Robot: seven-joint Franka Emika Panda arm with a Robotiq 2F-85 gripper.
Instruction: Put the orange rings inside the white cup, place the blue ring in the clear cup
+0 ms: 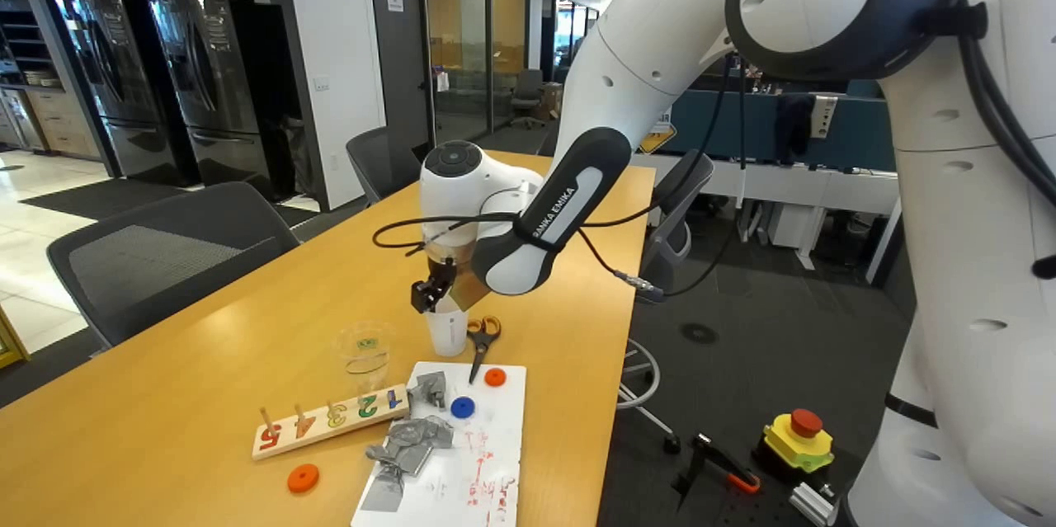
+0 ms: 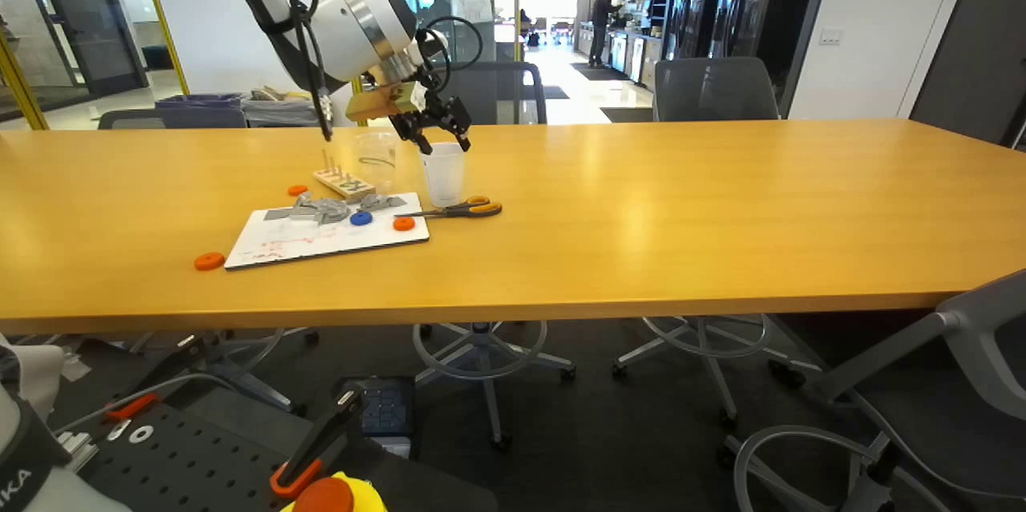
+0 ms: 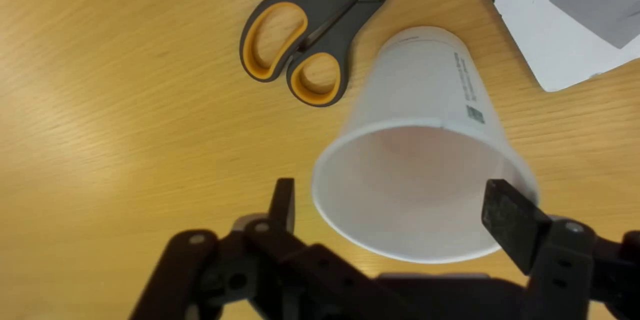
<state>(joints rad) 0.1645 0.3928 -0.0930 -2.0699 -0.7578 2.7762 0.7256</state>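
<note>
White cup upright on table. Gripper at mouth of white cup: fingers spread wide, nothing held; contact with rim cannot be told. Scissors just beside white cup. Orange ring and blue ring on whiteboard, near white cup. Farther orange ring and farthest orange ring on table, well apart from white cup. Clear cup upright, near white cup, not touching.
</note>
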